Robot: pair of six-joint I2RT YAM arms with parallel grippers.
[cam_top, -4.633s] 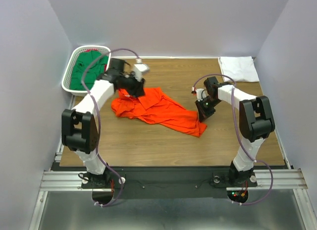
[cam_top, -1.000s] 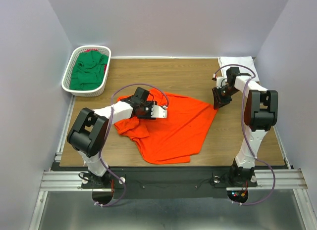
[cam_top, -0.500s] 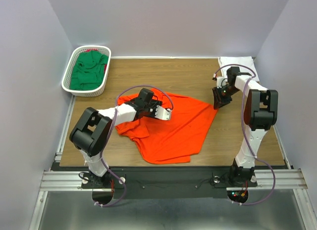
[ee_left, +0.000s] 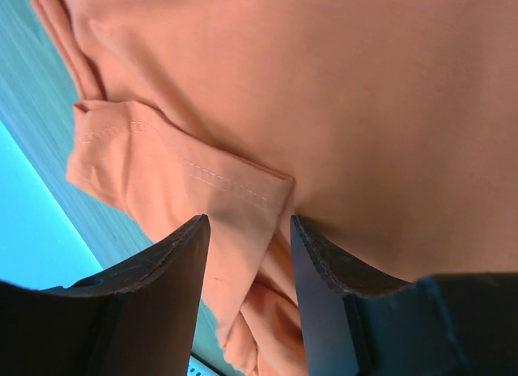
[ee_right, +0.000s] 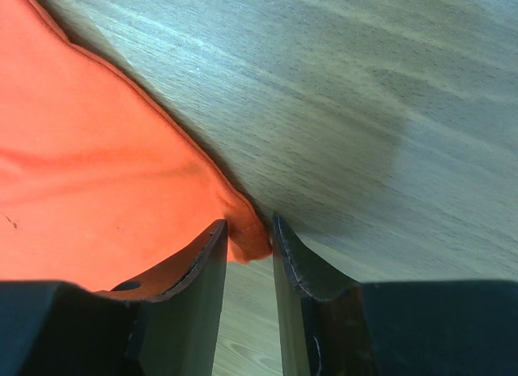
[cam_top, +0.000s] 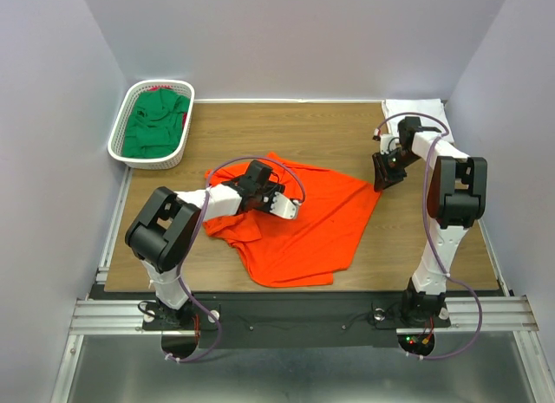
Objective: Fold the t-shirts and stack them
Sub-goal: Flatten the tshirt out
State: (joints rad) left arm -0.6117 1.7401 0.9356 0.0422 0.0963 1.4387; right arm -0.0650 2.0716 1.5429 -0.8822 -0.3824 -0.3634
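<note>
The orange-red t-shirt [cam_top: 303,230], earlier a narrow heap, now lies spread wide. The left gripper [cam_top: 286,208] has come down onto its middle, the right gripper [cam_top: 380,181] rightward to its corner.

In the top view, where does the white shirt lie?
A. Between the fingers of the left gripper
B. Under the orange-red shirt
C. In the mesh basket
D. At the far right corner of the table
D: the white shirt lies flat at the far right corner of the table, while the basket holds the dark green shirt.
</note>
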